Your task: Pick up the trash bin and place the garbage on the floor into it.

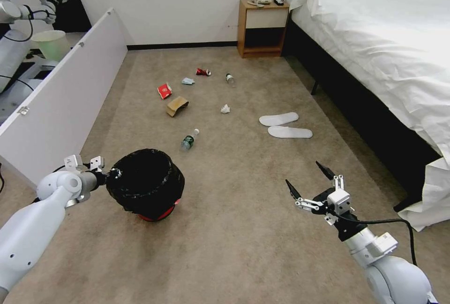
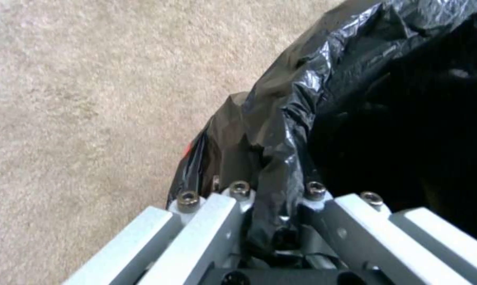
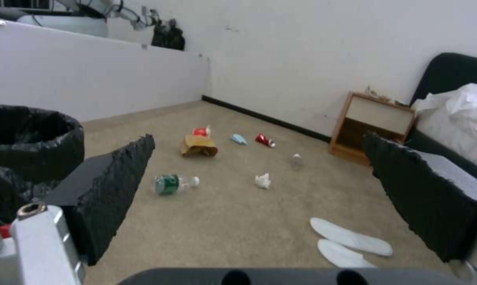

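In the head view, the left pincer (image 1: 107,175) is gripping the left rim of the bin (image 1: 146,184), its fingers pinched on the black bag (image 1: 140,172) lining it. The bin's red base is peeking out beneath the bag, close to the carpet (image 1: 234,247). The right pincer (image 1: 307,177) is hanging wide and empty to the right of the bin, well apart from it. Beyond both pincers the litter is lying scattered on the carpet: a bottle (image 1: 189,140) nearest the bin, then a cardboard piece (image 1: 176,105), a red carton (image 1: 164,90), a mask (image 1: 188,80), a can (image 1: 203,72), a second bottle (image 1: 229,78) and a tissue (image 1: 225,109). Two slippers (image 1: 286,125) are lying side by side ahead of the right pincer, beside the bed (image 1: 375,36).

In the left wrist view, the left pincer (image 2: 272,229) is clamping a fold of the bag (image 2: 296,99) between its metal fingers (image 2: 217,221), with a sliver of red showing at the bag's edge.

In the right wrist view, the right pincer's black pads (image 3: 117,186) are standing far apart. Between them the bottle (image 3: 174,184), tissue (image 3: 263,180) and slippers (image 3: 349,239) are lying on the carpet, and the bin (image 3: 27,150) is sitting just beside one pad.
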`<state>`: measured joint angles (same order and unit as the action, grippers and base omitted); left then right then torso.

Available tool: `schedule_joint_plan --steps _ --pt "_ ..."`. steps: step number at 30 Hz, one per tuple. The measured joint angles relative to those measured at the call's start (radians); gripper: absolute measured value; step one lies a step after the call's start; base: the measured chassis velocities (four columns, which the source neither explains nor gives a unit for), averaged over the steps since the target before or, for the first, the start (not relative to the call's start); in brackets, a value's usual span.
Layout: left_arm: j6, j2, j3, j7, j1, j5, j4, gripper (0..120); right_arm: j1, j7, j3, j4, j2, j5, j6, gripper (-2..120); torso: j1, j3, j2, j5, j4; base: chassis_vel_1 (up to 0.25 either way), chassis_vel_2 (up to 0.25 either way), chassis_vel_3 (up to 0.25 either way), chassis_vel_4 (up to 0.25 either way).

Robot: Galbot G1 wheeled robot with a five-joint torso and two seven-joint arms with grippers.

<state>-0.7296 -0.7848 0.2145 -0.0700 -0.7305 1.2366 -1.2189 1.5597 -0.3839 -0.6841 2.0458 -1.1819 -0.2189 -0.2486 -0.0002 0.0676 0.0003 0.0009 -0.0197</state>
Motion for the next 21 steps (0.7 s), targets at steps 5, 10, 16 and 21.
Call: schedule_joint_plan --steps 5,10,16,21 --pt "-0.001 -0.005 -0.001 0.001 0.001 -0.001 0.003 1 0.001 0.0 -0.002 0.003 -0.006 0.001 0.0 100 0.0 0.0 0.0 -0.0001 -0.0006 0.0 0.0 0.0 0.0" --pt "-0.001 -0.007 -0.001 0.005 -0.001 -0.007 0.003 1 0.002 0.001 -0.004 0.008 -0.01 0.001 0.0 100 0.0 0.0 0.0 -0.0002 -0.0008 0.0 0.0 0.0 0.0" --pt "-0.001 -0.013 -0.001 0.011 -0.006 -0.014 0.005 1 0.005 0.001 -0.01 0.014 -0.013 0.002 0.0 100 0.0 0.0 0.0 -0.0001 -0.0009 0.0 0.0 0.0 0.0" --pt "-0.001 -0.011 0.017 0.038 -0.027 -0.034 0.004 1 0.018 0.001 -0.018 0.024 -0.02 0.006 0.0 100 0.0 0.0 0.0 -0.0005 -0.0015 0.0 0.0 0.0 0.0"
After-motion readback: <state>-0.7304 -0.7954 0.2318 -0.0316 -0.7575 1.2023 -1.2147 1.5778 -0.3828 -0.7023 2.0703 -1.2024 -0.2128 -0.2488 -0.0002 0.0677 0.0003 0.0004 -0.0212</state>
